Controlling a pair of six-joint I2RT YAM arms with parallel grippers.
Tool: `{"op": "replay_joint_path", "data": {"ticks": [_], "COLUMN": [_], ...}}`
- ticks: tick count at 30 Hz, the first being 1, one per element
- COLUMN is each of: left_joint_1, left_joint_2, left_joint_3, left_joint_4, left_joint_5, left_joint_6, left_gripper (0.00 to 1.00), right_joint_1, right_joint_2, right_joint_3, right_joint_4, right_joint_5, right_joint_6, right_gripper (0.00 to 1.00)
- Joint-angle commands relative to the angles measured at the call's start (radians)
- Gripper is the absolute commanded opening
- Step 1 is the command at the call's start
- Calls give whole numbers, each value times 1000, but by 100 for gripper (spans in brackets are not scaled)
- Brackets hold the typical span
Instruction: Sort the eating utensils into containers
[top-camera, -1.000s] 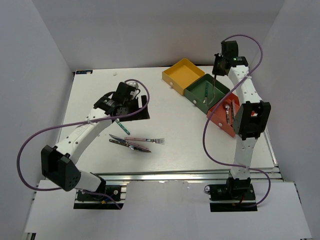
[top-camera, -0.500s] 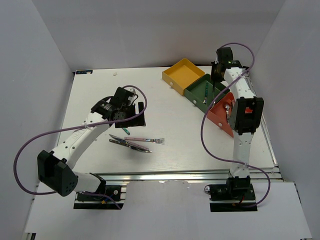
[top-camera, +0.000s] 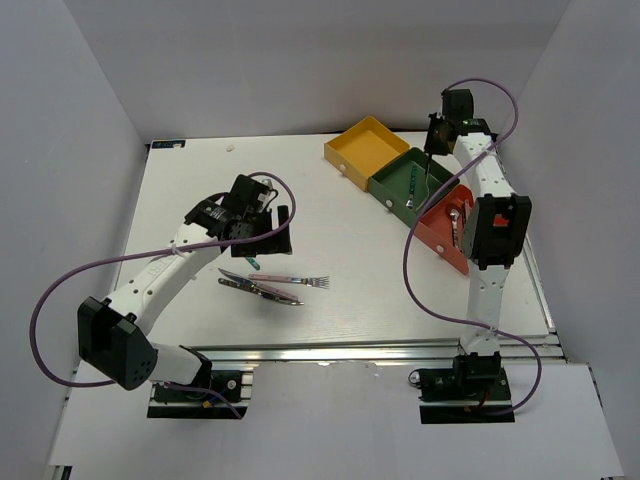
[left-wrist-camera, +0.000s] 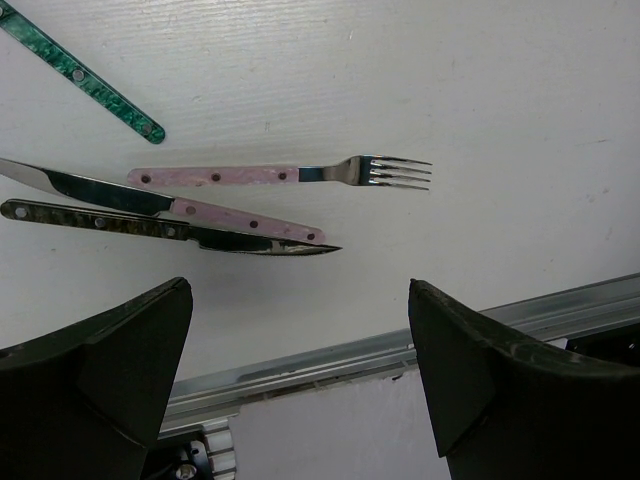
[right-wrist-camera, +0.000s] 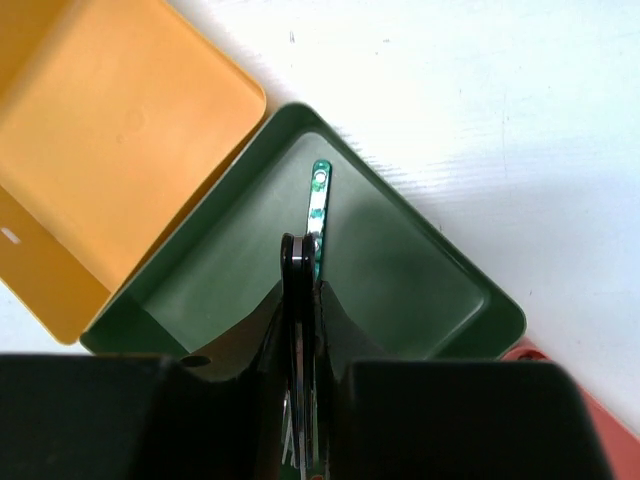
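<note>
Eating utensils (top-camera: 262, 290) lie loose on the white table (left-wrist-camera: 500, 80) near my left pincer (left-wrist-camera: 300, 290), which hangs spread wide and empty: a pink-handled fork (left-wrist-camera: 215, 177), a pink-handled knife (left-wrist-camera: 240, 219), a dark-handled knife (left-wrist-camera: 100, 222) and a teal handle (left-wrist-camera: 90, 82). My right pincer (right-wrist-camera: 300, 255) is clenched on a dark-handled utensil (right-wrist-camera: 319, 195) dangling into the dark green tray (right-wrist-camera: 420, 270). The yellow tray (right-wrist-camera: 120, 120) sits at its 10 o'clock and the red-orange tray (right-wrist-camera: 525, 352) at 4 o'clock.

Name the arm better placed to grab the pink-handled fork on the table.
Left. The open left gripper hovers close to the pink-handled fork; the right gripper is away over the green tray, shut on a dark-handled utensil.
</note>
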Motion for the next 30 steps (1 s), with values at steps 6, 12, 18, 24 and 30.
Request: {"op": "replay_joint_path", "data": {"ticks": [6, 12, 18, 24, 30], "left_joint_1": [-3, -3, -3, -3, 3], "left_joint_2": [-8, -7, 4, 2, -17], "left_joint_3": [-14, -10, -14, 25, 99], "left_joint_4": [15, 15, 24, -28, -205], "left_joint_5": [11, 29, 49, -111, -520], "left_joint_6": [-4, -6, -13, -79, -339], "left_gripper": [98, 98, 98, 98, 98], "right_joint_1": [-6, 4, 7, 112, 460], "right_joint_2": [-14, -16, -43, -187, -405], "right_joint_3": [-7, -8, 12, -123, -481], "right_joint_4": [101, 117, 77, -17, 124], "right_joint_5": [-20, -27, 1, 27, 29], "right_joint_6": [3, -32, -44, 15, -123], "right_gripper": [4, 51, 67, 89, 89]}}
